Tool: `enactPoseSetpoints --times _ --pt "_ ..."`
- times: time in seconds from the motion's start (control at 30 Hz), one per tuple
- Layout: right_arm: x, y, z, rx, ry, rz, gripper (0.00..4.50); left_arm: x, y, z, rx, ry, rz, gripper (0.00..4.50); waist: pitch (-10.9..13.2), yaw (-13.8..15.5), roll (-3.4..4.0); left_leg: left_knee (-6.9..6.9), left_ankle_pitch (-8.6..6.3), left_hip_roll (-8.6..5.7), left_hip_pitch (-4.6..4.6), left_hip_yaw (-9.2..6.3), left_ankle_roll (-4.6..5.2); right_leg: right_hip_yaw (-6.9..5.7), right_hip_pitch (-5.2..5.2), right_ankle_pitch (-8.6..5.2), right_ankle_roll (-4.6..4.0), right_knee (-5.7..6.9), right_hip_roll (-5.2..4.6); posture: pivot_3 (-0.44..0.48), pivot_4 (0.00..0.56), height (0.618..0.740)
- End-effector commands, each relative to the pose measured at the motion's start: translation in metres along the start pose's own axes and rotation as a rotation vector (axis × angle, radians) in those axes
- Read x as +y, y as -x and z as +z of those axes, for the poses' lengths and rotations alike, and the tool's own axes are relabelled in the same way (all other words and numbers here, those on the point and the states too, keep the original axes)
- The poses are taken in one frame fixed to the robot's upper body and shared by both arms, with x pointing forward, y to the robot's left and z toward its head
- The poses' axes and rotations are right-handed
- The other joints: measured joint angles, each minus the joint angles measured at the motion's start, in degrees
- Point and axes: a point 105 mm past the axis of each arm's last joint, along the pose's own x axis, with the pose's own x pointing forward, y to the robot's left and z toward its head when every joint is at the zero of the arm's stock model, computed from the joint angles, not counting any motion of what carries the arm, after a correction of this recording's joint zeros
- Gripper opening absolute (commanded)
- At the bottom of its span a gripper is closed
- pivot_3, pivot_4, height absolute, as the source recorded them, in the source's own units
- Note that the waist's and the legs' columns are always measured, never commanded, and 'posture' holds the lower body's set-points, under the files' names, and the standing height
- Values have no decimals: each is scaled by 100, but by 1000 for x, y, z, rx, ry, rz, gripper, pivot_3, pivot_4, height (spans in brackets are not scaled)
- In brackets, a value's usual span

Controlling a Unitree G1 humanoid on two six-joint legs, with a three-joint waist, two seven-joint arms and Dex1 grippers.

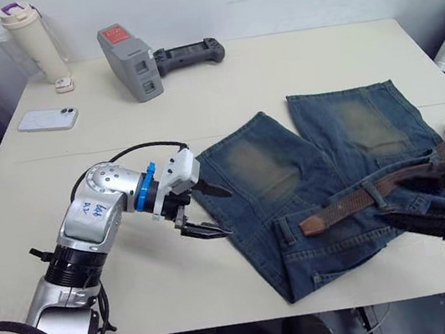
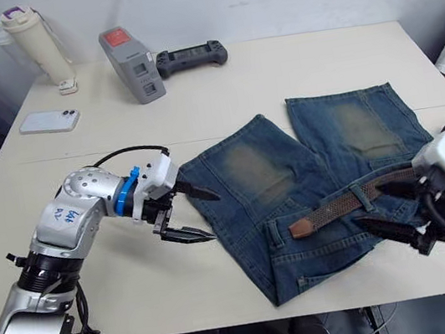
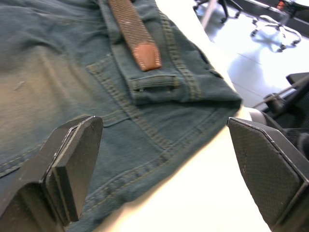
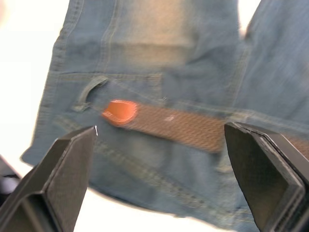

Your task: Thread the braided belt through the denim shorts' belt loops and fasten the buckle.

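While both grippers, left (image 1: 204,212) and right (image 2: 399,211), gape empty | pinch belt (image 1: 355,199) tip | feed through next loop (image 4: 88,91) on shorts (image 1: 291,173).

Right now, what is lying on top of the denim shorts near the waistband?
The braided belt lies across the denim shorts, its tan leather tip resting on the cloth. One belt loop covers a short stretch of it. Its far end, toward the right gripper, cannot be seen.

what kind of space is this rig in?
Probably a lab or office test bench: plain white table holding a handheld controller, a grey device, a phone; office-chair bases on the floor.
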Motion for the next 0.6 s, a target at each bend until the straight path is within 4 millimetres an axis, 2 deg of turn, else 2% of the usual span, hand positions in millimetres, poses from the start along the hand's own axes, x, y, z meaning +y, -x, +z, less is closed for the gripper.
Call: enactPoseSetpoints --times 0.03,0.13,0.27,0.37,0.6 --pt "18 -16 -23 -39 -176 61 4462 -7 -2 14 -45 -52 -13 4500 -1 2 -2 -2 0 0 0 -2 0 -1 0 0 0 0 1 0 150 740" --pt "24 -36 -39 -153 -390 40 4462 -4 -2 18 -67 -71 31 4500 0 -4 2 -7 0 0 -2 2 -2 3 -7 0 0 1 1 0 150 740" --pt "25 -53 -55 -216 -619 -4 4462 -3 -3 17 -61 -72 53 4500 0 -21 21 -5 2 -1 2 9 -4 14 -8 0 0 9 1 0 150 740" --pt "21 -58 -54 -272 -749 -23 4462 -1 -1 16 -52 -73 73 4500 0 -31 31 -8 2 0 2 9 -4 15 -13 0 0 11 2 0 150 740" --pt "16 -60 -43 -272 -975 -27 4462 1 1 14 -42 -76 98 4500 1 -86 31 -8 1 2 7 15 -2 21 -14 0 0 12 2 0 150 740"
